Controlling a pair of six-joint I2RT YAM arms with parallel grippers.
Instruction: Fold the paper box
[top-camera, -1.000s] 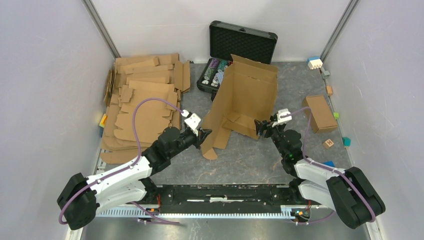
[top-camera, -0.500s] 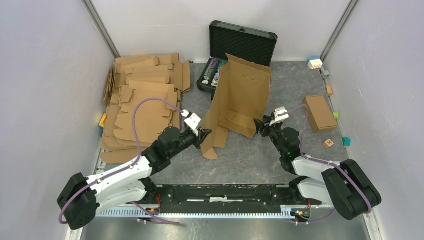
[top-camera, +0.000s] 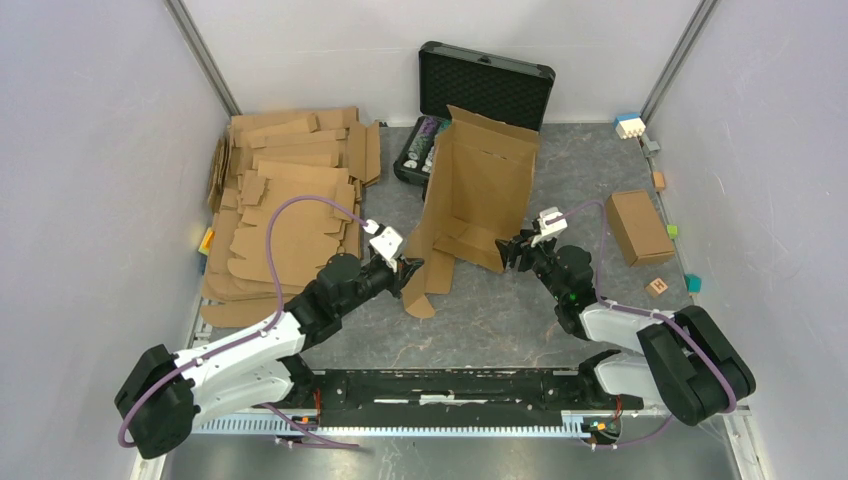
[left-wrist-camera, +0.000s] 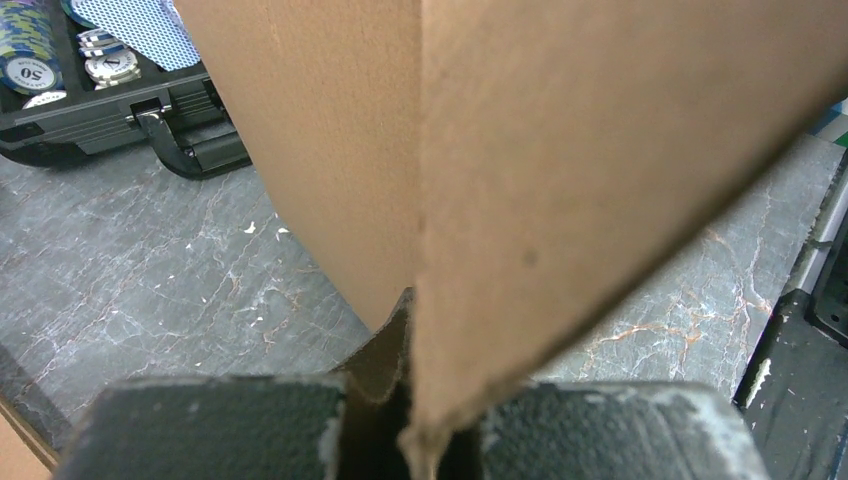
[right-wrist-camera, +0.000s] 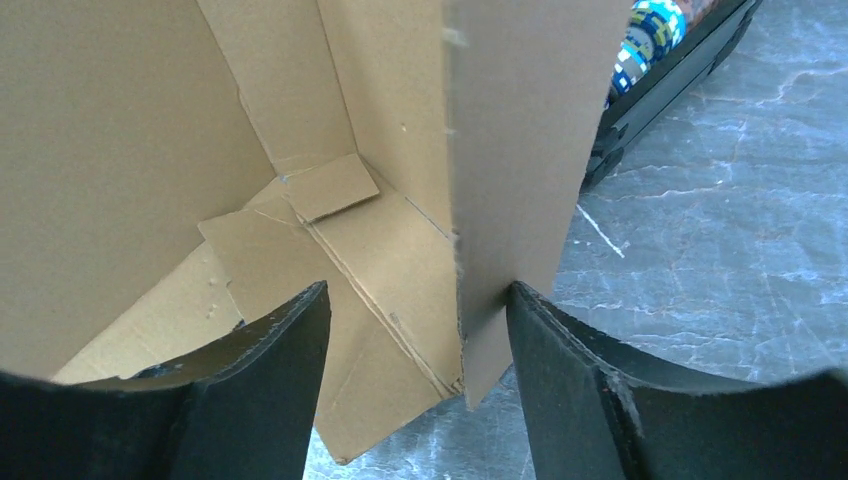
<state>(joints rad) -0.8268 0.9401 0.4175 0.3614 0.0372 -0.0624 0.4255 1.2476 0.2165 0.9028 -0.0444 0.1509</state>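
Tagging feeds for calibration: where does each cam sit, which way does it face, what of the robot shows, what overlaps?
Top external: above and behind the bases, facing down and forward over the table; whole robot in view, left hand and right hand at the paper box.
Left wrist: on the left arm, facing along its fingers, shut on a box flap.
Right wrist: on the right arm, facing past its spread fingers into the box.
Shared: all three show the paper box and the black case.
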